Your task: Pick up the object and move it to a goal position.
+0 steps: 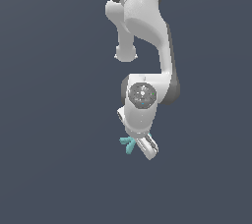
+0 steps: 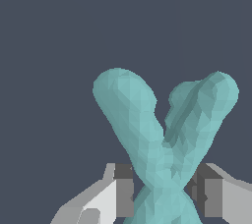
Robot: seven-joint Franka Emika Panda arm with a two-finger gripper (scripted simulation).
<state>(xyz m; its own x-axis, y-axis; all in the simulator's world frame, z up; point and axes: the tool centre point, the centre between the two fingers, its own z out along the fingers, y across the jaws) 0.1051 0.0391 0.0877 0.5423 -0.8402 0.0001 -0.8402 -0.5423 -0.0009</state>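
Teal X-shaped piece, several thick, rounded arms, held at its crossing between the two fingers of the white gripper; the wrist view shows a grey pad pressed against each side of the narrow waist, so the jaws are closed nearly all the way, parted only by the thickness of the piece. The grip at the crossing is probably chosen because this is the narrowest and most central part (the arms offer flatter, opposed faces there, and the weight sits evenly to either side), which should keep the piece from swinging during transport. The upper arm ends splay out beyond the fingertips and touch nothing. In the exterior view the piece projects from the fingertips toward the exterior view's left, below the wrist of the Franka Panda arm, whose last links hang downward and tilt, the gripper pointing down and slightly askew. The background is a uniform dark grey in both views, with no visible table edge or shadow, so whether the piece is clear of a surface cannot be told from these renders. No goal marker is visible; the pick appears accomplished, and the carry to the goal position is judged to remain.
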